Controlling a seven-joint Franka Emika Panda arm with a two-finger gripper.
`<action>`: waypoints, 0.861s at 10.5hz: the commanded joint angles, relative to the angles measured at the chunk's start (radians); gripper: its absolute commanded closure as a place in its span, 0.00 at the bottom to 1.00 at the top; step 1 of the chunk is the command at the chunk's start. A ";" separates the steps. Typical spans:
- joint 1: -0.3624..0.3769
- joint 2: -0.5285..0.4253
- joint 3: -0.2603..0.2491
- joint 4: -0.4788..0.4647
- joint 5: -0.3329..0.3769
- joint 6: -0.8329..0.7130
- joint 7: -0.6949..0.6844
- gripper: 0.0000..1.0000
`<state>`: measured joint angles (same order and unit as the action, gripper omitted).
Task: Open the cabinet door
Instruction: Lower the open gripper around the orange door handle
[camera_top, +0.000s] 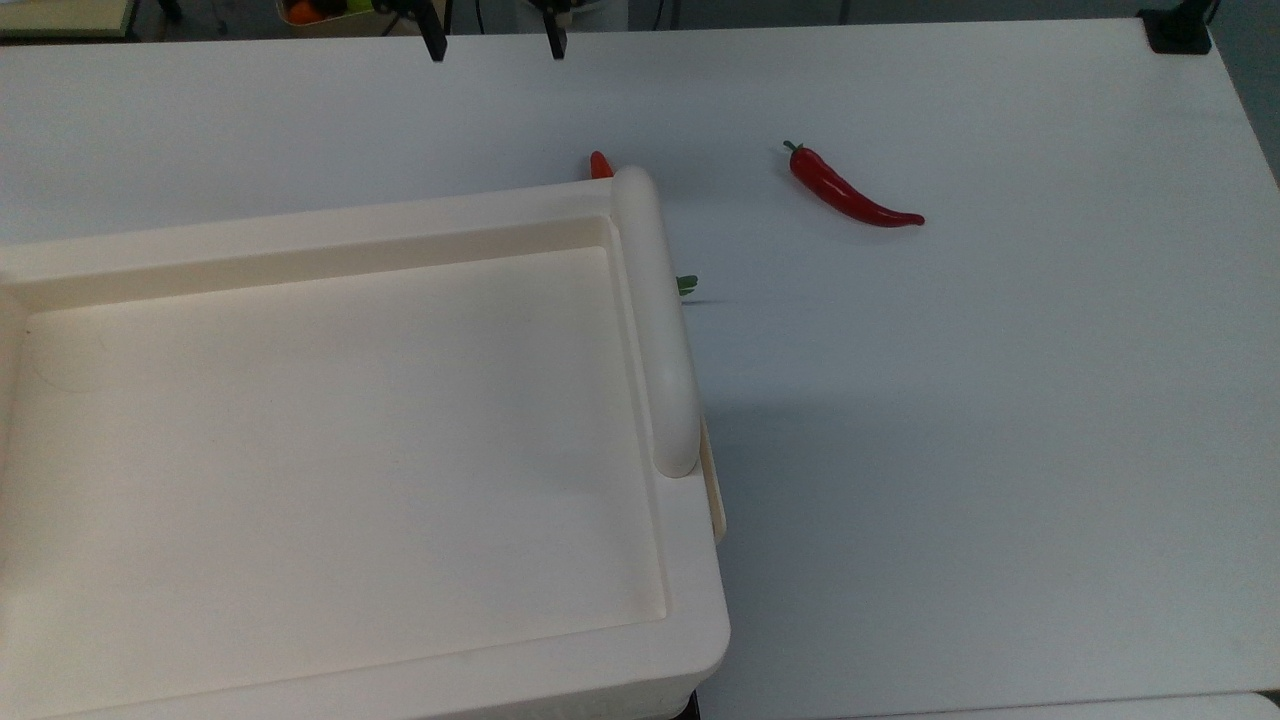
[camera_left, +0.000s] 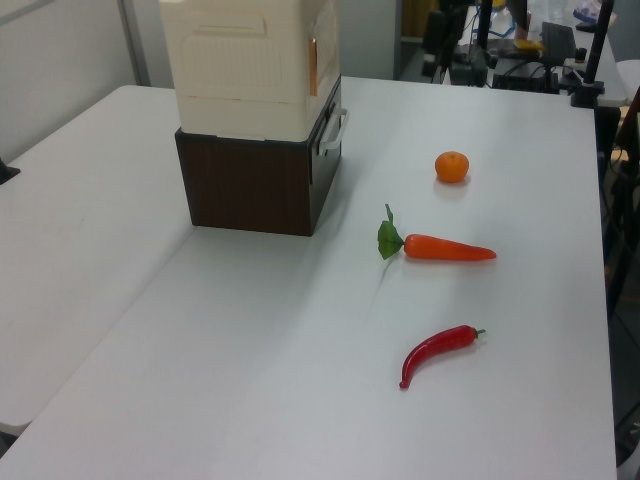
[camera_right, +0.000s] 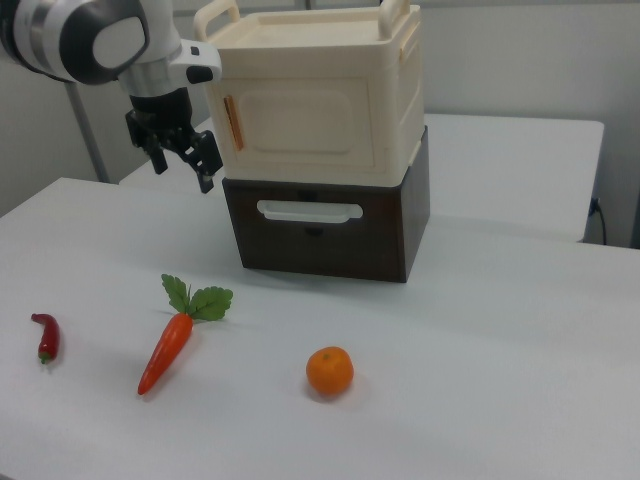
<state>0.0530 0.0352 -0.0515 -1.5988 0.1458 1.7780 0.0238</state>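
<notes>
White table bears the cabinet, door closed; gripper alongside, fingers apart

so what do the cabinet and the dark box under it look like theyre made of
The cabinet looks like moulded cream plastic: rounded corners, raised rims, a soft even sheen. Its door looks like the same plastic, with an orange-brown handle strip. The dark box below looks like wood or wood-effect laminate, matt dark brown; which one is unclear. Its white handle looks plastic.
</notes>
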 joint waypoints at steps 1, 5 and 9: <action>0.053 0.061 -0.010 0.028 0.000 0.218 -0.010 0.01; 0.139 0.187 -0.068 0.166 -0.005 0.380 -0.005 0.00; 0.201 0.319 -0.112 0.244 -0.044 0.566 0.080 0.15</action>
<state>0.2027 0.2722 -0.1094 -1.4266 0.1379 2.2741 0.0419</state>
